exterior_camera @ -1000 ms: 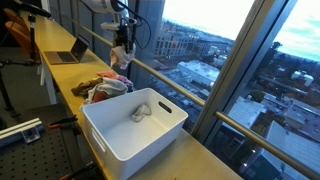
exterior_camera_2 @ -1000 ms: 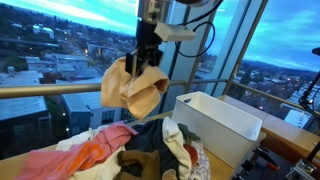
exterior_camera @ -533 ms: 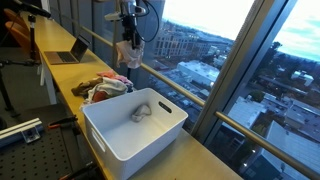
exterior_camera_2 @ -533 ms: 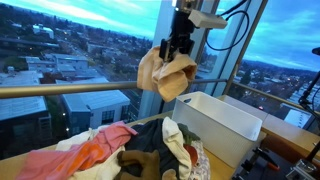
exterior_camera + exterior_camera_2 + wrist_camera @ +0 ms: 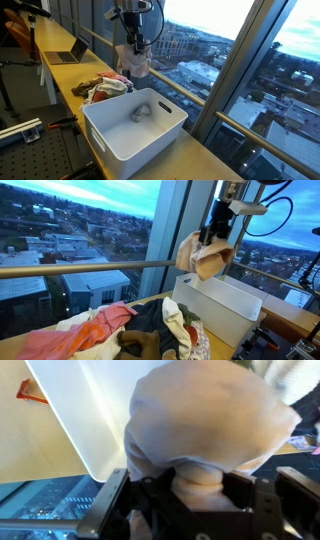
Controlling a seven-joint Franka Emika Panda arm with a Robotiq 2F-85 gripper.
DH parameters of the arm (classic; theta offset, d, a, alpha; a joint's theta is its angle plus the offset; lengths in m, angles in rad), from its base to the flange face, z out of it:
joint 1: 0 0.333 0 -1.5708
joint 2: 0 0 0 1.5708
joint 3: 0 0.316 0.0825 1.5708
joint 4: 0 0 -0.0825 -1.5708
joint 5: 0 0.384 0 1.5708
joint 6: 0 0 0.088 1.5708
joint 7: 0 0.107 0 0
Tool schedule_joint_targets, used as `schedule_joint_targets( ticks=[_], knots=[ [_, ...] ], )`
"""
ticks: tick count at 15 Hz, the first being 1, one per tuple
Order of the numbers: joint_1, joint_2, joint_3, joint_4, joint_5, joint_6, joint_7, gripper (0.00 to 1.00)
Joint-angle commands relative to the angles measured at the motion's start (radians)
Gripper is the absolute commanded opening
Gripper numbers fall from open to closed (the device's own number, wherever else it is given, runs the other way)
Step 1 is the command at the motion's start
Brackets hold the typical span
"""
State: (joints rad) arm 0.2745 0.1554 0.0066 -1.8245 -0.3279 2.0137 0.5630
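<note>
Gripper [image 5: 214, 235] moved off clothes pile [image 5: 120, 330], now at white bin [image 5: 225, 315] edge; jaws pinching tan cloth [image 5: 203, 258]; carry looks nearly done.

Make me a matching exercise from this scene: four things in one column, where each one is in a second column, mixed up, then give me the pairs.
Column one
1. beige cloth
2. white bin
3. laptop
4. grey garment

Column two
A. lying inside the bin
B. hanging from the gripper
C. at the far end of the counter
D. standing next to the clothes pile

Pairs: 1-B, 2-D, 3-C, 4-A
</note>
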Motion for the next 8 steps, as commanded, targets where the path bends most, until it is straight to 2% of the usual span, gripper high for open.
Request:
schedule_joint_targets(
  ticks=[1, 4, 5, 6, 8],
  knots=[
    [-0.09, -0.199, 0.0, -0.25, -0.029, 0.059, 0.01, 0.06],
    [-0.183, -0.314, -0.012, -0.406, -0.031, 0.09, -0.036, 0.06],
    [-0.216, -0.35, -0.019, -0.456, -0.035, 0.1, -0.058, 0.4],
    [-0.25, -0.387, -0.028, -0.507, -0.045, 0.115, -0.081, 0.51],
    [-0.316, -0.459, -0.051, -0.602, -0.072, 0.142, -0.132, 0.63]
  ],
)
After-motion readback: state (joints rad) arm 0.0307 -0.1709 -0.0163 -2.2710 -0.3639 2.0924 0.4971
